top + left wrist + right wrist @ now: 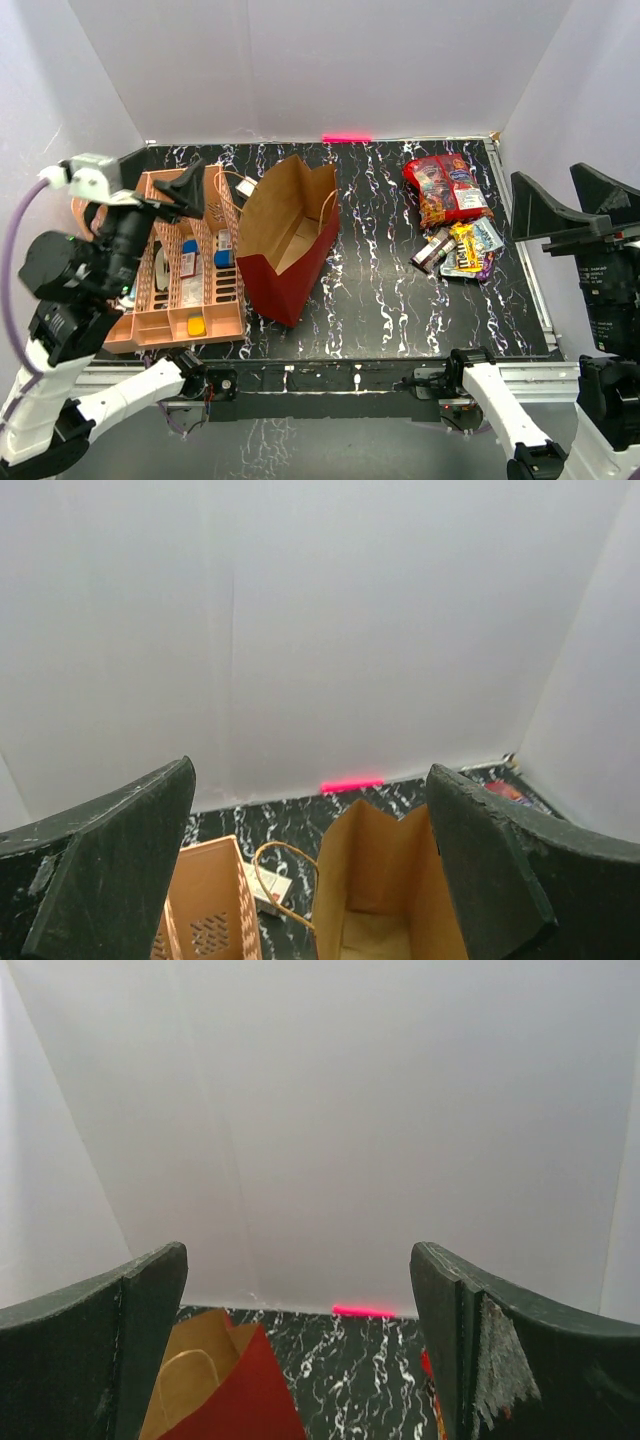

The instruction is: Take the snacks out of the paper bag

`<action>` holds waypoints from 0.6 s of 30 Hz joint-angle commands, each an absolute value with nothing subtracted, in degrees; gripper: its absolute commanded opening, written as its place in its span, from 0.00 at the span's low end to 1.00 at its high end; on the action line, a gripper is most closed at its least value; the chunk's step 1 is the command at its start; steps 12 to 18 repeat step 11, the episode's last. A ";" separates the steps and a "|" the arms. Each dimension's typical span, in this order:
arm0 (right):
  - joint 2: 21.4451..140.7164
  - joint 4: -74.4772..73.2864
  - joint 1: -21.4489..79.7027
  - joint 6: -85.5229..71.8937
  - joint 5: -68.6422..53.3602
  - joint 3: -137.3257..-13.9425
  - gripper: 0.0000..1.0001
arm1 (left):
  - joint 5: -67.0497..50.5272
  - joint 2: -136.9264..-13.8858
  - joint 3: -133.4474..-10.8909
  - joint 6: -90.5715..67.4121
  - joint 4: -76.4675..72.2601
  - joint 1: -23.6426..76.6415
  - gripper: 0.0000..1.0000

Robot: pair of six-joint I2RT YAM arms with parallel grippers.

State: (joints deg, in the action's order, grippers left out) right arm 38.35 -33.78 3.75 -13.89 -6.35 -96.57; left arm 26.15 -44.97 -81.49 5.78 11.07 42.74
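Note:
The red paper bag [290, 240] stands open and leaning in the middle of the table. Its brown inside faces up, and no packet shows in the part I can see. The snacks [452, 215] lie in a pile at the right: one red bag [445, 188] with small yellow, brown and silver packets [462, 250] in front. My left gripper [190, 190] is open and empty above the tray, left of the bag. In the left wrist view [310, 772] it faces the back wall, with the bag [385, 880] at the lower edge. My right gripper [565, 200] is open and empty, raised at the right edge. The right wrist view [298, 1250] shows the bag [235, 1400] lower left.
A peach slotted tray [150, 330] with small blue and yellow blocks lies left of the bag and shows in the left wrist view [205, 900]. A white tag [246, 187] lies behind the bag by a cord handle. A pink mark [346, 137] sits on the back wall.

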 commanded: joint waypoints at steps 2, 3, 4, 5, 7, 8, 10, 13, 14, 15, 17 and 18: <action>39.63 -37.30 3.84 -14.71 -3.00 -96.44 0.98 | 22.59 -41.67 -79.08 5.45 5.65 43.09 0.98; 39.31 -36.96 3.86 -14.76 -2.73 -95.89 0.98 | 22.85 -41.78 -79.29 5.12 6.23 43.07 0.98; 39.07 -36.59 3.84 -14.69 -2.46 -95.44 0.98 | 23.18 -41.85 -79.43 4.86 6.54 43.07 0.98; 38.92 -36.46 3.87 -14.67 -1.81 -95.29 0.98 | 23.40 -41.91 -79.41 4.56 6.54 43.06 0.98; 38.85 -36.06 3.83 -14.59 -0.36 -95.13 0.98 | 23.55 -42.12 -79.37 3.94 6.06 43.07 0.98; 38.89 -35.79 3.79 -13.76 -0.73 -94.74 0.98 | 23.55 -42.49 -79.41 3.81 5.84 43.02 0.98; 39.93 -37.28 3.79 -13.66 0.51 -95.80 0.98 | 23.64 -43.70 -80.53 3.51 6.59 43.07 0.98; 40.06 -37.56 3.77 -14.41 1.58 -96.11 0.98 | 23.47 -44.39 -81.33 3.15 7.55 43.04 0.98; 40.06 -37.56 3.77 -14.41 1.58 -96.11 0.98 | 23.47 -44.39 -81.33 3.15 7.55 43.04 0.98; 40.06 -37.56 3.77 -14.41 1.58 -96.11 0.98 | 23.47 -44.39 -81.33 3.15 7.55 43.04 0.98; 40.06 -37.56 3.77 -14.41 1.58 -96.11 0.98 | 23.47 -44.39 -81.33 3.15 7.55 43.04 0.98; 40.06 -37.56 3.77 -14.41 1.58 -96.11 0.98 | 23.47 -44.39 -81.33 3.15 7.55 43.04 0.98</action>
